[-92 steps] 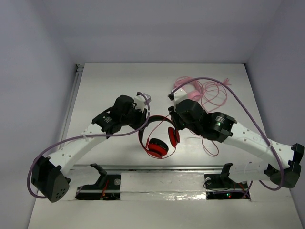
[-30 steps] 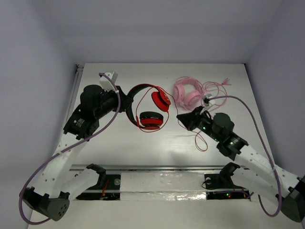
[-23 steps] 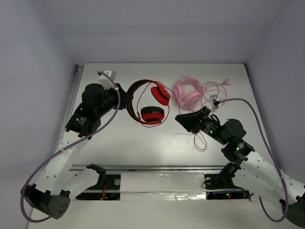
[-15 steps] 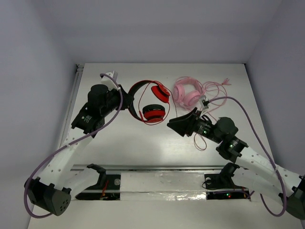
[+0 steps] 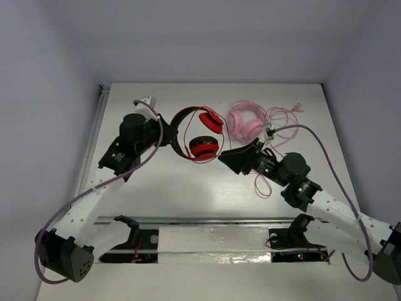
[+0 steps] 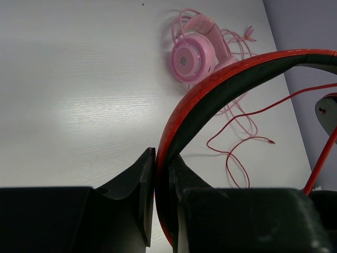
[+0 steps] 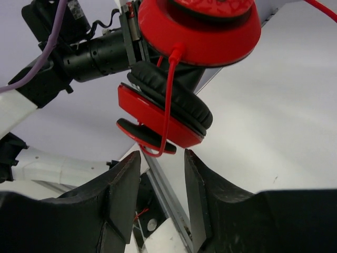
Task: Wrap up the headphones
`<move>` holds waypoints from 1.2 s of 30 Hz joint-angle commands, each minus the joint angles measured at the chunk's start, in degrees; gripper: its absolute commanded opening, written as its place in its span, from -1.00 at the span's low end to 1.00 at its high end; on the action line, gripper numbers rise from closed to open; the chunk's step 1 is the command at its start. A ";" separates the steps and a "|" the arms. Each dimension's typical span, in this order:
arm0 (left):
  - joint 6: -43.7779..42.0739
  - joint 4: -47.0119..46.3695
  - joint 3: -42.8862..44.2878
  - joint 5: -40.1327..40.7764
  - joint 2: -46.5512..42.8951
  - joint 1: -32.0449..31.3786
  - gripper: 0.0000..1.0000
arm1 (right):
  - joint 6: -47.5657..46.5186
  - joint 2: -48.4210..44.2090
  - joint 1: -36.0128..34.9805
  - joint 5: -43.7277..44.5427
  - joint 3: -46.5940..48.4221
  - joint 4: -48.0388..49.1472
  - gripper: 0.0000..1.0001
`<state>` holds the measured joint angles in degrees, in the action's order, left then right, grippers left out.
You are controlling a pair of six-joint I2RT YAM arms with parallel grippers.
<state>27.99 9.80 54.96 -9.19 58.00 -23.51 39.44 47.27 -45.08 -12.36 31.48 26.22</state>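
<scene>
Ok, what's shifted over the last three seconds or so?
The left pincer, shut on the headband, has carried the red headphones from the near middle to the far side, next to the pink headphones. The right pincer backed off, opened, and has come in again at the lower cup. The pink headphones stayed put.

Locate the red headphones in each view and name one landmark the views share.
Top external: red headphones upper centre.
Left wrist: headband arcs from bottom centre to right edge, clamped in the left gripper.
Right wrist: cups at top centre, above the open right gripper.
Landmark: pink headphones, in top and left wrist views only.
</scene>
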 commanded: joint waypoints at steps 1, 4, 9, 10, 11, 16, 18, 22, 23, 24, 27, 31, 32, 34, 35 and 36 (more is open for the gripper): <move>2.25 -5.93 -1.08 -2.06 -1.31 0.30 -1.00 | -0.59 1.25 -0.36 2.52 3.14 4.98 -0.11; 1.99 -5.85 -1.61 -2.50 -1.48 0.30 -1.00 | 0.11 2.30 -0.36 2.08 3.14 6.82 -0.12; 1.81 -5.32 -1.78 -2.67 -2.19 0.30 -1.00 | 0.37 2.31 -0.36 3.31 3.06 7.53 -0.25; 1.89 -5.32 -1.87 -2.94 -2.27 0.30 -1.00 | 0.55 2.39 -0.36 3.48 2.97 7.62 -0.30; 1.89 -5.32 -1.87 -2.94 -2.45 0.30 -1.00 | 0.55 2.57 -0.36 3.48 2.97 7.62 -0.32; 2.77 -5.85 -1.96 -2.77 -2.80 0.30 -1.00 | 1.08 3.36 -0.36 2.61 2.62 7.53 -0.64; 4.00 -6.89 -2.05 -2.24 -3.24 0.30 -1.00 | 1.08 3.45 -0.36 2.34 2.53 6.92 -0.79; 6.72 -9.36 -2.75 -1.62 -4.56 0.30 -1.00 | 0.55 2.66 -0.36 2.25 2.00 4.82 -1.00; 7.16 -9.36 -2.84 -1.62 -4.73 0.30 -1.00 | 0.46 2.66 -0.36 2.17 1.91 4.29 -1.00; 7.43 -10.84 -2.93 -1.53 -4.82 0.30 -1.00 | -0.15 2.57 -0.36 1.73 2.09 3.67 -1.00; 8.22 -11.73 -3.02 -1.88 -4.82 0.30 -1.00 | -1.29 2.48 -0.36 1.37 2.44 0.86 -1.00; 9.36 -13.49 -3.37 -4.77 -4.82 0.30 -1.00 | -3.05 3.09 -0.36 4.61 3.41 -4.06 -1.00; 9.63 -13.49 -3.19 -5.74 -4.39 0.30 -1.00 | -3.23 3.01 -0.36 5.41 3.49 -4.42 -1.00; 9.81 -13.58 -2.67 -8.72 -3.77 0.30 -1.00 | -3.93 2.83 -0.36 7.42 4.19 -5.55 -1.00; 9.81 -13.41 -2.58 -9.52 -3.51 0.30 -1.00 | -4.11 2.83 -0.36 8.13 4.55 -5.91 -1.00; 9.72 -12.71 -2.23 -10.31 -3.33 0.30 -1.00 | -4.72 2.75 -0.36 8.84 4.90 -6.26 -1.00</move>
<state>33.39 4.93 51.11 -13.61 55.46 -23.51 37.43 50.41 -45.08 -7.27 33.50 23.35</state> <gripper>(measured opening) 0.088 0.023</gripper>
